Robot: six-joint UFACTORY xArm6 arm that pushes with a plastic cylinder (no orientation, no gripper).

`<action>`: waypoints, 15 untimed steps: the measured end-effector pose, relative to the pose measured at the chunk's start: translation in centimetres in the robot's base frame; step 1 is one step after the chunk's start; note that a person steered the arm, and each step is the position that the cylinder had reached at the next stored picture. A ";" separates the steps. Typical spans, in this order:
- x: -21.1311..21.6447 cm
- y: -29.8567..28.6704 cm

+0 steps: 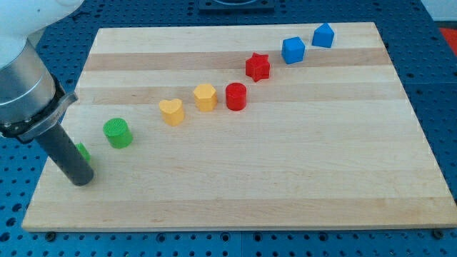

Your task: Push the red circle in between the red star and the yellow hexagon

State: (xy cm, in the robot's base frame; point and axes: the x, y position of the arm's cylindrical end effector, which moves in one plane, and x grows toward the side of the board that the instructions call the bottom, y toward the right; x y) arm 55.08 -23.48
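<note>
- My tip point(82, 178) rests on the wooden board point(285, 178) at the frame's lower left; it is a bare rod, holding nothing.
- It partly hides a green block point(83, 151) behind it; whether they touch is unclear.
- A green cylinder point(117, 133) stands just to its right.
- The red circle point(235, 96) sits mid-frame, just beside the yellow hexagon point(205, 97), below-left of the red star point(258, 67).

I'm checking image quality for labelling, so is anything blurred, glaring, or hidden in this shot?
Camera view: even light, soft short shadows, no glare on the pale wooden board; the red circle block is sharp; the dark rod is close and large, my tip hiding most of a green block.
</note>
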 end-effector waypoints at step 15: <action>-13.3 22.9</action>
State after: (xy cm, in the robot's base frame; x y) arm 41.77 -0.60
